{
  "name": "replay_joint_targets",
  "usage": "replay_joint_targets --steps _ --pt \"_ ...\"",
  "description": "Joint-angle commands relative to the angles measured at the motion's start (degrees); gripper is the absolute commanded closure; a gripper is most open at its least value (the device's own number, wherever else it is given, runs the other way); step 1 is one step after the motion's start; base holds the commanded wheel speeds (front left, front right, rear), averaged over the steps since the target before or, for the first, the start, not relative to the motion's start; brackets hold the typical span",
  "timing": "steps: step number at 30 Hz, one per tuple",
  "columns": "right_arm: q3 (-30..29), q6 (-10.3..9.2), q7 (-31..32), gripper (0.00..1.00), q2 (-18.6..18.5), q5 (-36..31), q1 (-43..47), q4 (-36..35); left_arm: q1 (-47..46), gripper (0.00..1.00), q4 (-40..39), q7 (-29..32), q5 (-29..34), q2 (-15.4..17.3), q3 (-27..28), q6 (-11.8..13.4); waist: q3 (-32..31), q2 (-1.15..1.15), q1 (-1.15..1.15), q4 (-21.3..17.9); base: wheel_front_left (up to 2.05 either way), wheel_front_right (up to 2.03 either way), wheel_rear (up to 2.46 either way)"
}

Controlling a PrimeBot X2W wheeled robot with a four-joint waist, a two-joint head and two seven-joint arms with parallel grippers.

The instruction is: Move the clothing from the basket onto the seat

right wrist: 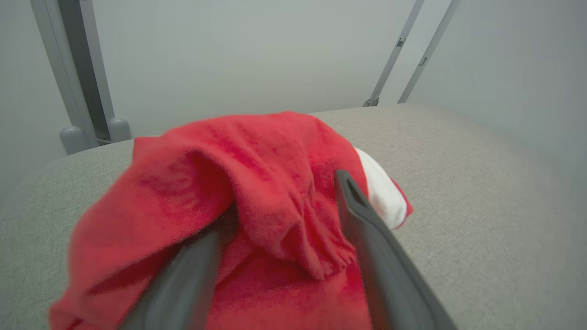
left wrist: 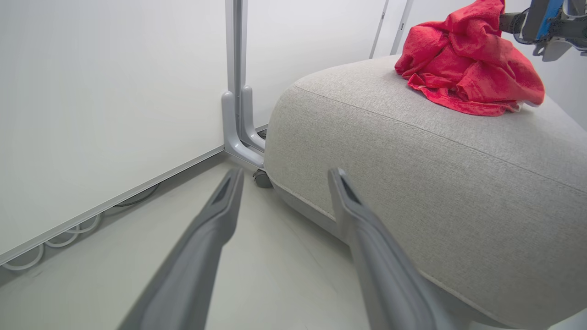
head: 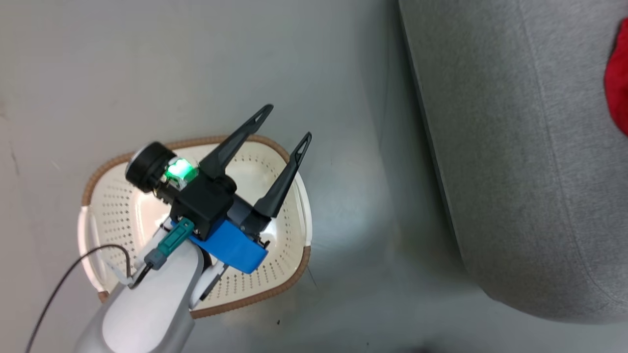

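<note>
The cream basket [head: 113,206] with a brown rim stands on the floor, and I see no clothing in the part of it that shows. My left gripper [head: 288,121] hangs open over it, fingers pointing toward the seat [head: 515,147]. In the left wrist view the left gripper [left wrist: 285,173] is open with nothing between its fingers. The red clothing [left wrist: 467,59] lies bunched on the grey seat [left wrist: 412,160], my right wrist [left wrist: 550,23] just behind it. My right gripper [right wrist: 284,197] stands open astride a fold of the clothing [right wrist: 257,174], which drapes over its left finger. A white panel shows at the garment's edge.
A white wall panel on a grey post with a castor [left wrist: 236,91] stands close behind the seat's corner. Loose cables [left wrist: 59,233] run along the wall's base. Grey floor [head: 353,220] separates the basket from the seat.
</note>
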Motion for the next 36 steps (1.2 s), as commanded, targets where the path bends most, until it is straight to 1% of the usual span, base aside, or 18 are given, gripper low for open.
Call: replay_joint_targets --steps 1,7,15,19,22,27,33,36 --pt "0.57 -0.06 -0.4 0.0 0.01 -0.44 1.86 -0.17 1.52 0.0 0.4 -0.17 -0.42 -0.33 0.59 0.19 -3.55 0.0 0.0 0.64 0.0 0.0 0.0" --pt "3.81 -0.06 0.31 0.0 1.28 -1.79 8.23 -2.96 6.73 0.0 2.23 -0.17 -1.3 -2.68 3.27 -0.05 -12.14 0.0 0.0 2.3 0.0 0.0 0.0" --pt "9.01 -0.06 2.54 0.0 5.36 -2.44 19.71 -11.13 16.57 0.0 4.62 -0.17 -2.51 -5.72 8.91 -0.29 -24.03 0.0 0.0 4.57 0.0 0.0 0.0" --pt "11.97 -0.06 3.49 0.0 8.41 -1.84 25.59 -16.16 20.91 0.0 5.2 -0.17 -2.68 -6.75 12.24 -0.39 -28.51 0.0 0.0 5.8 0.0 0.0 0.0" --pt "13.87 -0.06 4.03 0.0 10.53 -1.85 30.06 -19.93 23.71 0.0 5.24 -0.17 -2.5 -7.38 14.55 -0.45 -30.95 0.0 0.0 6.91 0.0 0.0 0.0" --pt "16.77 -0.06 4.28 0.0 14.32 -1.97 36.0 -24.6 27.17 0.0 4.67 -0.17 -2.35 -8.23 18.78 -0.41 -33.16 0.0 0.0 8.81 0.0 0.0 0.0" --pt "19.67 -0.06 3.72 0.0 18.04 -2.81 41.3 -26.83 30.19 0.0 4.54 -0.17 -1.94 -9.03 23.3 -0.56 -35.19 0.0 0.0 10.93 0.0 0.0 0.0" --pt "20.83 -0.06 2.98 0.0 19.26 -3.52 42.91 -27.3 31.02 0.0 4.79 -0.17 -1.86 -9.19 25.12 -0.64 -35.84 0.0 0.0 11.88 0.0 0.0 0.0"
